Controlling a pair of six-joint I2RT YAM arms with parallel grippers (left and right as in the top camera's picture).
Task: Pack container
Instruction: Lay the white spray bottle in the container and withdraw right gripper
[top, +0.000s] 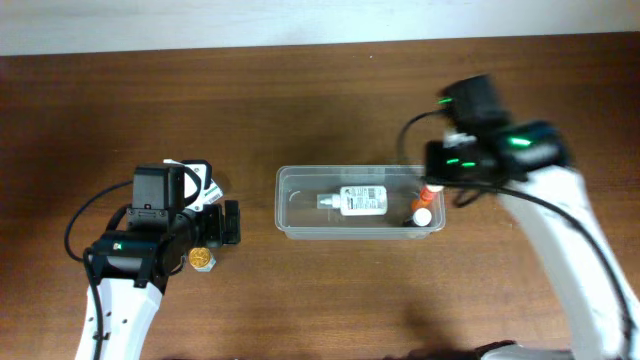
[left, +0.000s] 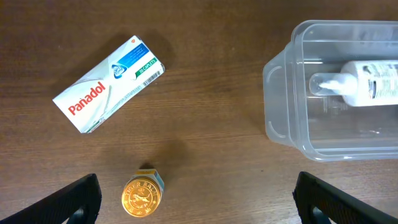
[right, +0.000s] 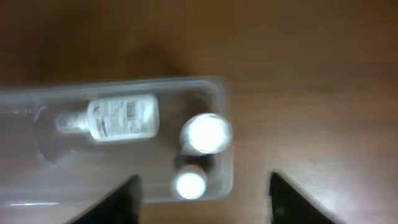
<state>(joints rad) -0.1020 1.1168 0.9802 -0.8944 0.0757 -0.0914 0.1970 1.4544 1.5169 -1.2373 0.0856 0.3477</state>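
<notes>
I am holding the left fingers (left: 78, 200) spread wide and empty above the desk (top: 330, 100). The Panadol box (left: 109, 84) and the small gold-lidded jar (left: 142, 194) are lying loose below them. The container (top: 300, 205) is sitting mid-desk between the two arms, just to the right of those two pieces.

I am judging the step in hand to be picking one of them up for the tub. The jar is lying nearer the line between the fingers, so I am favouring it. I am planning to centre over its lid, drop straight and close low across its sides, since the lid looks smooth. The box is lying askew, so for that one I would be turning the wrist to close across its narrow width.

Inside the container a white bottle (top: 362, 200) is lying on its side and two small capped items (right: 204, 133) are standing at the right end. The left end is looking free, so I am aiming there. The right fingers (right: 118, 200) are hanging apart, grasping nothing, over that right end, though that picture is blurred. I am minding the near rim and that arm on the way in.
</notes>
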